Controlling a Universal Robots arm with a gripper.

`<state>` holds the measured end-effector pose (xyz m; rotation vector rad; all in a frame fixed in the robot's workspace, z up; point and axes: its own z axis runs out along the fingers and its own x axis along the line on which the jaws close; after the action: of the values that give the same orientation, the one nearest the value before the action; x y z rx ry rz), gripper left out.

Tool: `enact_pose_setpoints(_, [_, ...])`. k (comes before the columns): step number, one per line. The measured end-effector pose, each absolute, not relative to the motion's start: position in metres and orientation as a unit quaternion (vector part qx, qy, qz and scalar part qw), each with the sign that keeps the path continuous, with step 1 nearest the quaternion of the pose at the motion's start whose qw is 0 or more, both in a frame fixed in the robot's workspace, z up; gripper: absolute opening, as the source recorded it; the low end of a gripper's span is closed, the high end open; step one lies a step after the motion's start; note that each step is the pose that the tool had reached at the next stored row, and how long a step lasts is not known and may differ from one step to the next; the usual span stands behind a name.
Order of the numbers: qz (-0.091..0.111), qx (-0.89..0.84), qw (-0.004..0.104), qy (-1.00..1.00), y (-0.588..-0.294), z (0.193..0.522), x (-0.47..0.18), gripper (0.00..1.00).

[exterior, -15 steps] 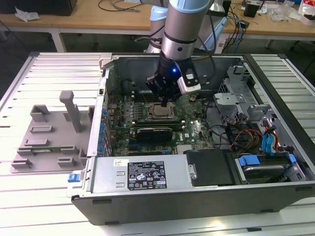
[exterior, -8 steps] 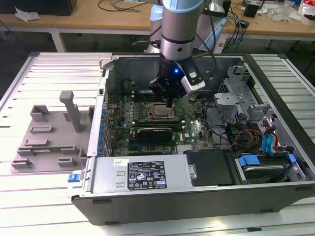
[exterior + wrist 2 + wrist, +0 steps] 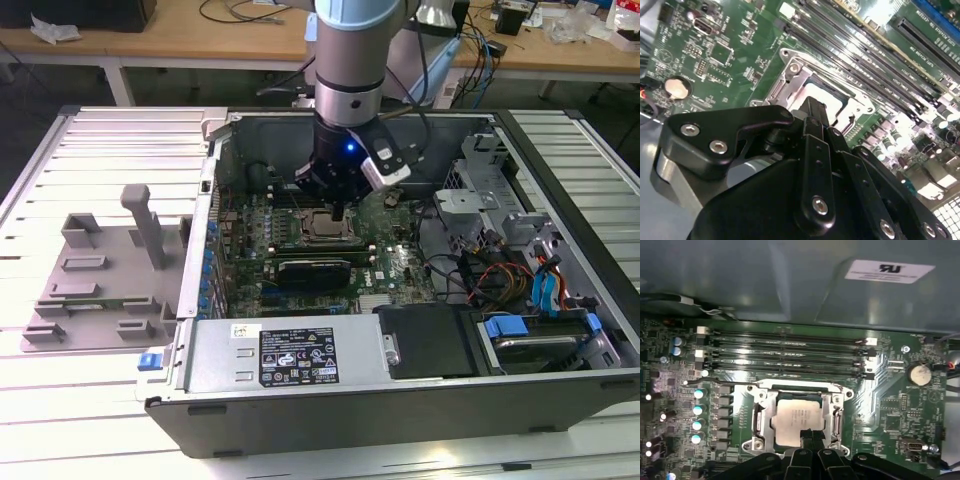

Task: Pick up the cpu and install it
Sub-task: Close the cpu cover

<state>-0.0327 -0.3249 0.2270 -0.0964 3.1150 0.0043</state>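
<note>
In the exterior view the arm (image 3: pixel 347 60) reaches straight down into an open computer case (image 3: pixel 400 400) that lies on its side on the slatted desk (image 3: pixel 100 130), so the motherboard (image 3: pixel 390 265) faces up. The jaws hang over the middle of the board, their tip right at the cpu (image 3: pixel 328 228). A grey fixture tray (image 3: pixel 100 280) sits well apart, at the exterior view's left.

In the second wrist view the jaws look drawn together into one narrow black tip, with nothing between them. That tip meets the pale top of the cpu (image 3: pixel 827 97) inside the metal socket frame (image 3: pixel 785 82). I judge this a pressing or checking pose rather than a grip.

In the first wrist view the cpu (image 3: pixel 792 417) lies flat and square in the socket frame (image 3: pixel 759 417) – apparently seated, with the frame's latch bar still open. The closed jaws touch its near edge. The memory slots (image 3: pixel 785 355) run just beyond, on the far side.
</note>
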Motion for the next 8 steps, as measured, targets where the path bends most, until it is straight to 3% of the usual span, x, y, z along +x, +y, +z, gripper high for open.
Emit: enact_pose_setpoints(8, [0.001, -0.031, 0.012, 0.999, -0.326, 0.222, -0.055, 0.11])
